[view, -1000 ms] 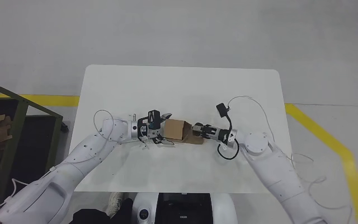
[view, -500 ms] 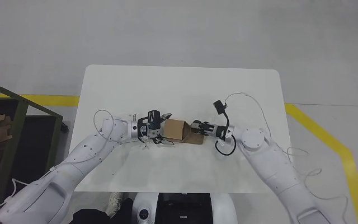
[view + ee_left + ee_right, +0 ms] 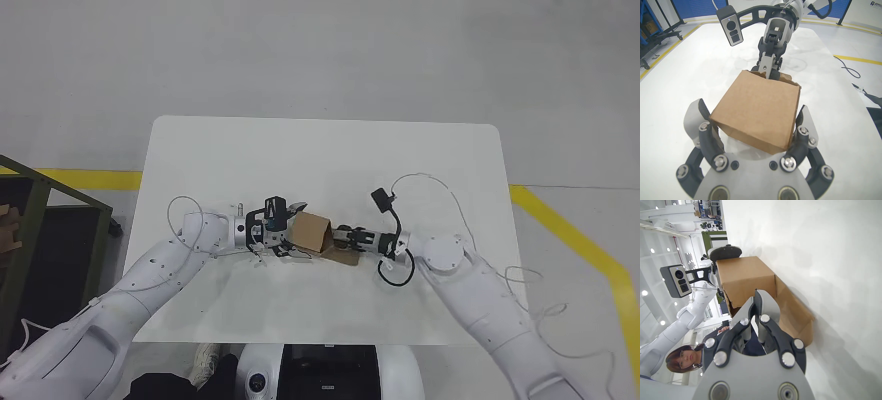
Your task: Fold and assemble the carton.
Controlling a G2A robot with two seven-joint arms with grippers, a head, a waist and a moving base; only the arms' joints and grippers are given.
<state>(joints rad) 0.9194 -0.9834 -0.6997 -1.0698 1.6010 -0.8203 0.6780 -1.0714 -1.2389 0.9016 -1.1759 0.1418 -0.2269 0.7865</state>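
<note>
While the left gripper (image 3: 752, 108) straddles the carton (image 3: 312, 232) near the middle of the table (image 3: 400, 160), fingers spread around its side walls, the right gripper (image 3: 755, 296), fingers pressed together, meets the open end. Push the flap (image 3: 797, 319) inward slowly, square to its crease, with the left gripper braced. The carton lies on its side, long axis running gripper to gripper, mouth toward the right one.

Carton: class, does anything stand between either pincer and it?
Nothing visible does. The left pincer stands open around one end of the carton; the right pincer, shut, sits at its open other end.
</note>
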